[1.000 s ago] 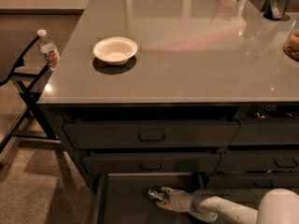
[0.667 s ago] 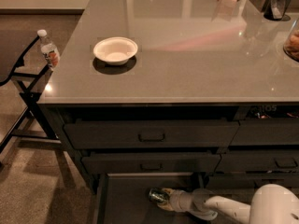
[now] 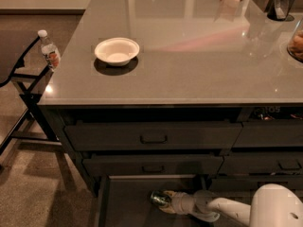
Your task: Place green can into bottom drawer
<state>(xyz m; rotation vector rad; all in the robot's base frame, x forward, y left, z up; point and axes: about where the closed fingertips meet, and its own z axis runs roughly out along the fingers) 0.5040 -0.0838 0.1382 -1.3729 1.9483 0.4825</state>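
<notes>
The bottom drawer (image 3: 124,200) is pulled open at the foot of the cabinet, with its flat dark floor showing. My gripper (image 3: 164,202) reaches into it from the right on a white arm (image 3: 227,209). It is opening around the green can (image 3: 159,198), which lies on its side with a silver end facing left, low over the drawer floor near its middle. I cannot tell whether the can touches the floor.
Two shut drawer fronts (image 3: 154,136) (image 3: 151,165) sit right above the open drawer. A white bowl (image 3: 117,51) stands on the grey countertop (image 3: 189,56). A water bottle (image 3: 49,48) sits on a chair (image 3: 21,77) at the left. Containers stand at the counter's far right.
The can and gripper stay at about the same spot in the drawer. The white arm segment at the lower right has shifted slightly left.
</notes>
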